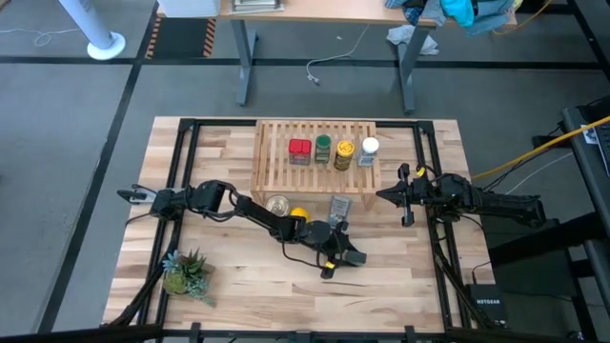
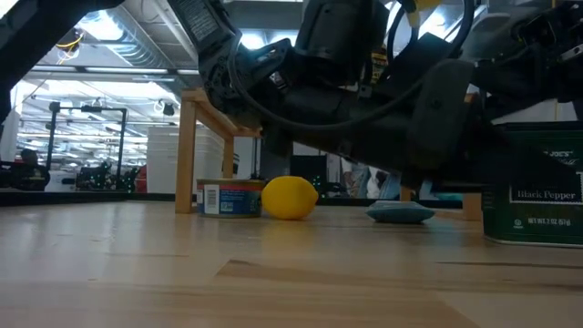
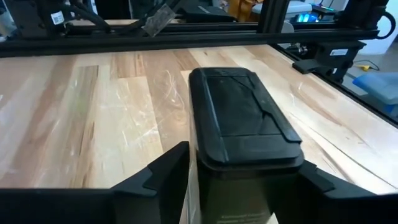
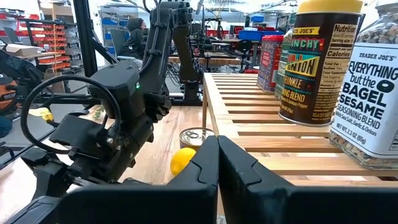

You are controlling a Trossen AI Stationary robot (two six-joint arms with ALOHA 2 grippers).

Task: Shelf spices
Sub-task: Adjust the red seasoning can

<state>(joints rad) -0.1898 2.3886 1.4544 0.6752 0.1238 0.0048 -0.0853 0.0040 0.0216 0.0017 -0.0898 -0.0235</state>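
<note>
Left gripper [image 1: 349, 257] sat low over the tabletop [image 1: 219, 286] at about five o'clock from the shelf [image 1: 276, 167], its fingers [image 3: 155, 180] parted on either side of the dark grey tin [image 3: 245, 134]. From the wrist view a slim gap showed beside each finger, though whether either one brushed the tin's sides was hard to tell. That tin [image 2: 533, 187] stood upright on the wood, well short of the shelf.

Between it and the shelf lay a lemon [image 1: 299, 213], a silver round tin [image 1: 277, 205] at the lemon's nine o'clock, and a blue packet [image 1: 340, 206] at its three o'clock; all three sat just off the shelf's front edge.

On the shelf stood the red tin [image 1: 299, 151], the green-lidded jar [image 1: 323, 148], the yellow-lidded jar [image 1: 344, 153] and the white-lidded jar [image 1: 369, 151] in a row.

Right gripper [image 1: 404, 195] waited at the shelf's three o'clock end, fingers pressed together, holding nothing. A small plant [image 1: 184, 272] sat at the table's seven o'clock corner.
</note>
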